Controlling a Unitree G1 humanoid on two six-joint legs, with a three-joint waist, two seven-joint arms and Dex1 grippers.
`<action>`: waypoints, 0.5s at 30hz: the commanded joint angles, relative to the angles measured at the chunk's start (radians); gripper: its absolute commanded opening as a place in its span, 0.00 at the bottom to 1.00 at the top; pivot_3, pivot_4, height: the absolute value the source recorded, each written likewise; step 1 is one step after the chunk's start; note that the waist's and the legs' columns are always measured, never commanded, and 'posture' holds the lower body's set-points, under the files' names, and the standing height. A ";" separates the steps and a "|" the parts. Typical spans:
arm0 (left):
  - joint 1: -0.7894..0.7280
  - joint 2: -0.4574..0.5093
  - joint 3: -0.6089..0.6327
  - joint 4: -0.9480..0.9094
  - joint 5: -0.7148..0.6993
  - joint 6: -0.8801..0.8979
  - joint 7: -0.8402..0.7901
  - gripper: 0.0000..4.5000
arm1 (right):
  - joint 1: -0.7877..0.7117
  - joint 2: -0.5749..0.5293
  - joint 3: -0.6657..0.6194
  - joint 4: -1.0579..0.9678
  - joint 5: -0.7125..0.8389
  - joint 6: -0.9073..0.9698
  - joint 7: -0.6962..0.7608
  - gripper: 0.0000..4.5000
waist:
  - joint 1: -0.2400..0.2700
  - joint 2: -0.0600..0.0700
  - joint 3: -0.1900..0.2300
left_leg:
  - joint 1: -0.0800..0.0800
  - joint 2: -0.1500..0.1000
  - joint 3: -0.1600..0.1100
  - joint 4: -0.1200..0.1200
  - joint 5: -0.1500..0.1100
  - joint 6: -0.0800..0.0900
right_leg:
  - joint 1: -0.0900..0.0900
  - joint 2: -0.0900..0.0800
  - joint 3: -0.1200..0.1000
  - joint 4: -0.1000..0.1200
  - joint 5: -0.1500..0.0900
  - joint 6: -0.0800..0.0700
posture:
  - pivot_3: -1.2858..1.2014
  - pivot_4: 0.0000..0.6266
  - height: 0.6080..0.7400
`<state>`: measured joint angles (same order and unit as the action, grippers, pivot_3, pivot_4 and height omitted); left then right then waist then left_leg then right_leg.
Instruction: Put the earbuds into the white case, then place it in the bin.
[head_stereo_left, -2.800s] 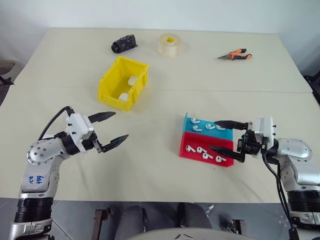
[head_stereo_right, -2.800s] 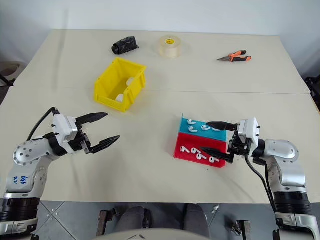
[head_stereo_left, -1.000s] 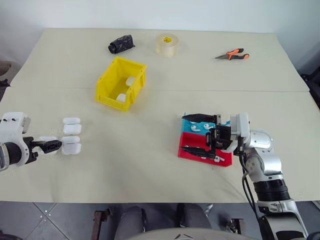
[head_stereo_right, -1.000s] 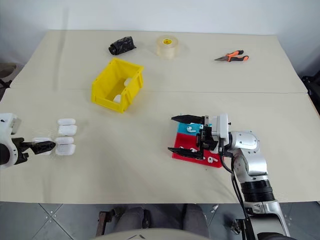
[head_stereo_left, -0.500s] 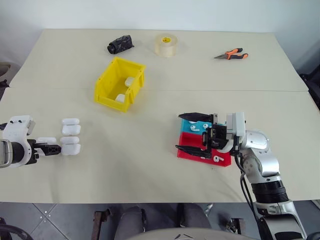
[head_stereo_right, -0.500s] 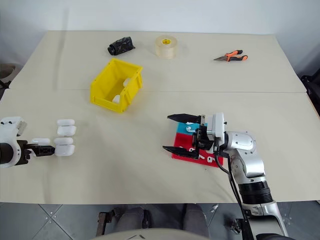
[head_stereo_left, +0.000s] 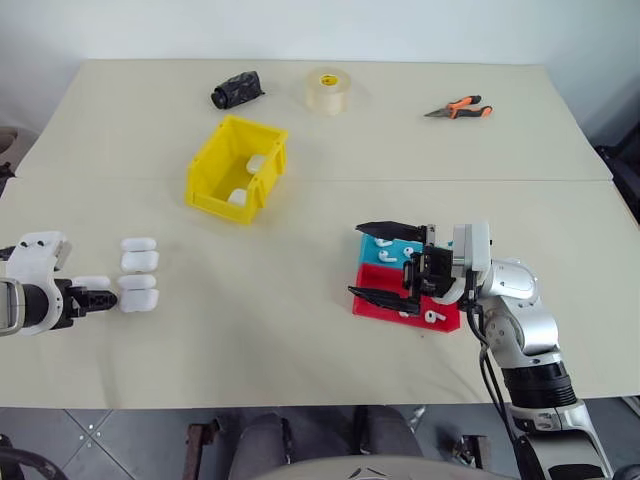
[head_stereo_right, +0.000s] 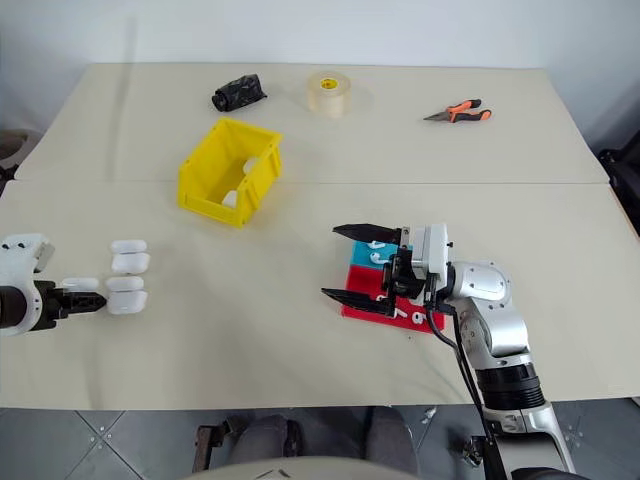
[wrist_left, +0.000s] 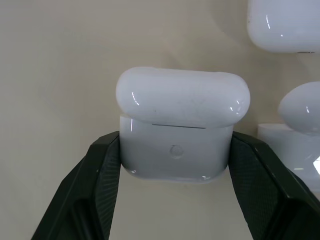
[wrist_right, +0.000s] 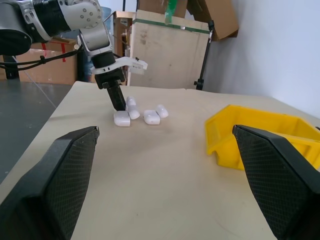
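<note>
The left claw (wrist_left: 175, 190) squeezes the white case (wrist_left: 180, 125) between its fingers on the bench (head_stereo_left: 300, 330); the right claw (head_stereo_left: 385, 262) is wide open

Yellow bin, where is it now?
The yellow bin sits left of the table's middle in the head views, nearer than the black bundle, beyond the white cases.

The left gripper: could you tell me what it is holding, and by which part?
The left gripper holds a white case by the two sides of its lower body, below the lid.
</note>
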<state>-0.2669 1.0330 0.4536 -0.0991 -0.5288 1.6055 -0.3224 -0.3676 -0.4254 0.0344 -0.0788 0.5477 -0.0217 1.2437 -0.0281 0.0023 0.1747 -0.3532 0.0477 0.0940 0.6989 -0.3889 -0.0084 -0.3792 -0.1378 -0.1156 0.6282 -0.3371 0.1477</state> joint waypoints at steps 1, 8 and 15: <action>0.056 -0.032 0.154 -0.099 -0.001 -0.019 -0.037 0.62 | 0.000 -0.020 -0.027 0.002 0.007 -0.021 0.014 1.00 | -0.001 0.000 0.000 | 0.000 0.000 0.000 0.000 0.000 0.000 | 0.000 0.000 0.000 0.000 0.000 0.000 | 0.52 0.24 1.00; 0.259 -0.242 0.469 -0.420 -0.132 -0.385 -0.280 0.62 | -0.021 -0.040 -0.038 0.074 -0.003 -0.047 0.049 1.00 | -0.002 -0.002 0.001 | -0.001 0.001 0.000 0.000 0.000 0.000 | -0.001 0.000 0.001 0.000 0.000 0.000 | 0.52 0.24 1.00; 0.370 -0.436 0.409 -0.621 -0.212 -0.794 -0.484 0.62 | -0.029 -0.074 -0.072 0.112 -0.016 -0.053 0.040 1.00 | 0.005 -0.003 0.000 | -0.001 0.000 -0.002 0.002 0.000 0.000 | 0.001 -0.002 0.001 -0.001 0.000 0.000 | 0.52 0.24 1.00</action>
<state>0.1004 0.6113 0.9207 -0.6780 -0.7734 0.9544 -0.7697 -0.3875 -0.4818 -0.0042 0.0472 0.5319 -0.0543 1.2910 -0.0227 -0.0004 0.1750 -0.3543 0.0476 0.0924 0.7007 -0.3889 -0.0083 -0.3783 -0.1397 -0.1148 0.6275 -0.3371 0.1476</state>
